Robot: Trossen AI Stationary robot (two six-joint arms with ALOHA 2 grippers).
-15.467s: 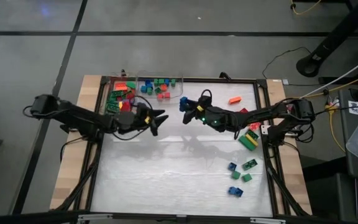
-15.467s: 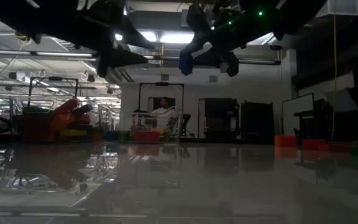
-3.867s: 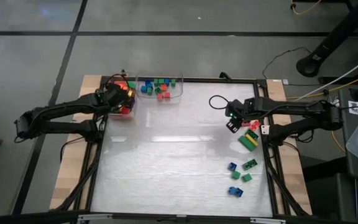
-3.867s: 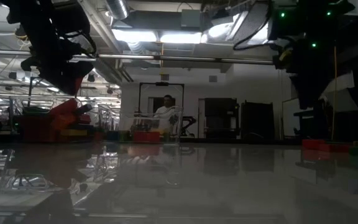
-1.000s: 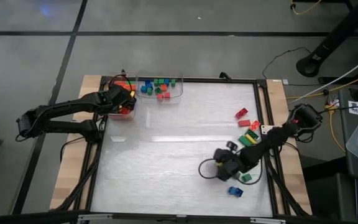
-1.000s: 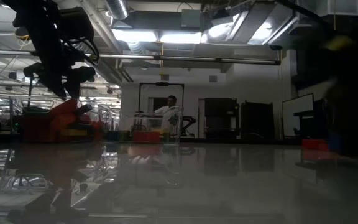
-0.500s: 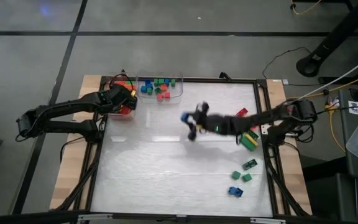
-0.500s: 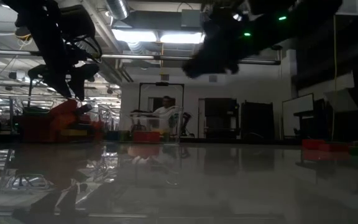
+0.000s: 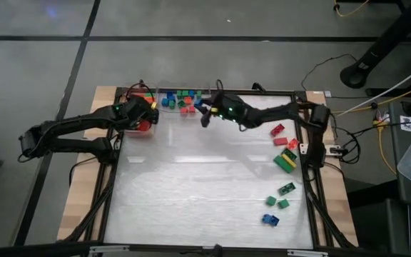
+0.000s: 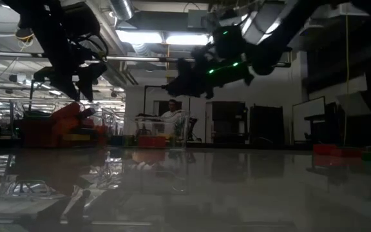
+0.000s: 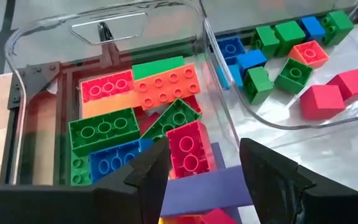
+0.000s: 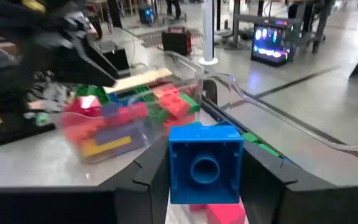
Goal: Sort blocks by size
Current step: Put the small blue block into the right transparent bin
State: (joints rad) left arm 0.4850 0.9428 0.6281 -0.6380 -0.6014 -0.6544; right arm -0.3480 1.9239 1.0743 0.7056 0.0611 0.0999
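So the right gripper [image 12: 204, 171] has just swung a small blue brick [image 12: 204, 163] from the near right corner over to the small-brick bin [image 9: 184, 102] at the far edge; drop next, I'd guess.

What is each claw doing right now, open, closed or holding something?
Left claw: open, empty, over the bin of long blocks.
Right claw: closed on a small blue block, beside the small-block bin.

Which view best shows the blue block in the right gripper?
Right wrist view: the blue block fills the frame, stud side facing the camera, between the right gripper's fingers. High view shows only a blue speck at the fingertips; low view a dark silhouette; left wrist view misses it.
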